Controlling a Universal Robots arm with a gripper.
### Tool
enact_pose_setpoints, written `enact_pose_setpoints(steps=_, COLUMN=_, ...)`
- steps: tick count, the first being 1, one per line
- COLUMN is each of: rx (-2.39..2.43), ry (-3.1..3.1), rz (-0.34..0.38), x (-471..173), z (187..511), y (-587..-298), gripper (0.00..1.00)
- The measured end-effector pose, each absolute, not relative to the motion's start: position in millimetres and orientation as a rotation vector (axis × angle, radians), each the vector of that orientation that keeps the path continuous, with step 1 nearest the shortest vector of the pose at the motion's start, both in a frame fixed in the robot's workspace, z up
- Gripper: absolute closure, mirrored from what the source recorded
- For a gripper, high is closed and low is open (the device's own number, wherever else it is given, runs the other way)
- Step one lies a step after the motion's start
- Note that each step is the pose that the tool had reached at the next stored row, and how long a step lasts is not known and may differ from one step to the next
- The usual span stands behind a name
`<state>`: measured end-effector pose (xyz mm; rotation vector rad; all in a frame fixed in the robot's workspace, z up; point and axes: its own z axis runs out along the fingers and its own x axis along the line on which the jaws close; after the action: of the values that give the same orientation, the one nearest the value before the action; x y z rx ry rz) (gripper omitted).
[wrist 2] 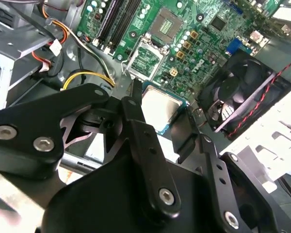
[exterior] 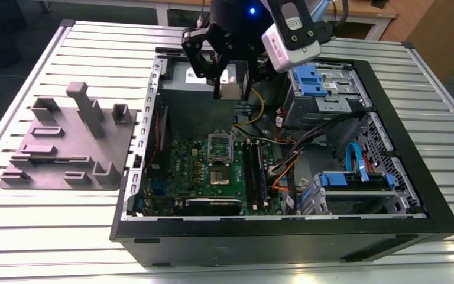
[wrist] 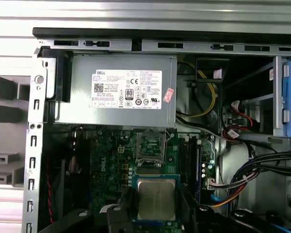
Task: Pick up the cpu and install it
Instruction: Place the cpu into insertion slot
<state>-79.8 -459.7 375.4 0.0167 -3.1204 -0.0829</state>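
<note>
Currently the black gripper [exterior: 229,86] hangs above the open computer case [exterior: 290,228], toward its power supply [wrist: 116,92] end. Its fingers are clamped on the cpu [wrist: 156,199], silvery top showing. The open socket [wrist: 151,145] waits on the motherboard [exterior: 191,171], seemingly offset from the chip. A good install probably needs the chip level, squared to the socket's edges and lowered gently.
</note>
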Motion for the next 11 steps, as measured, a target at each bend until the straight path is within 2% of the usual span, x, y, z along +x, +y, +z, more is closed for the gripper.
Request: enact_pose_setpoints(steps=11, rx=0.017, ry=-3.120, rz=-0.083, x=-78, z=355, y=-470, gripper=0.53)
